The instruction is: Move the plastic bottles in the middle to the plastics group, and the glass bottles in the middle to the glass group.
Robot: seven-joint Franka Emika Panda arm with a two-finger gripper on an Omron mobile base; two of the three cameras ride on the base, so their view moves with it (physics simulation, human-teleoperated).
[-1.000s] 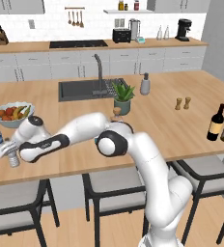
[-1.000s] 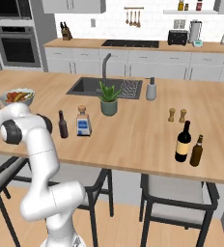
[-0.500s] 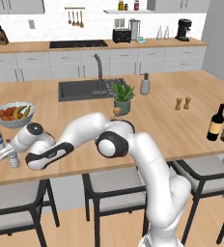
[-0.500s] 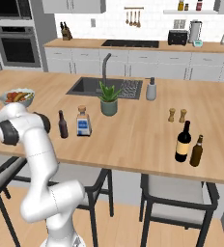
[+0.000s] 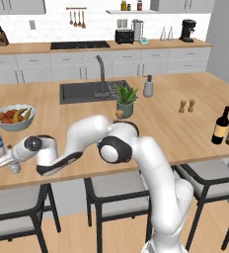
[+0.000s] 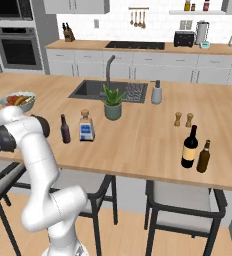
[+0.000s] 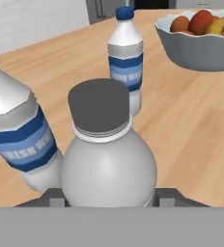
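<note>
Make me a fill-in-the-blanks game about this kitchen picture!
1. The bowl near the water bottles holds ____.
2. The two labelled water bottles have bands coloured ____.
3. The grey bottle sits between the gripper's ____.
4. The plant stands right in front of the ____.

Missing words: fruit; blue; fingers; sink

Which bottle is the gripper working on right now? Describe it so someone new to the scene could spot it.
Start at the fruit bowl on the island's left end; just in front stand two blue-labelled water bottles. Just to their right, at the gripper, is the plain greyish bottle. Unlike its neighbours, it has no blue label band.
</note>
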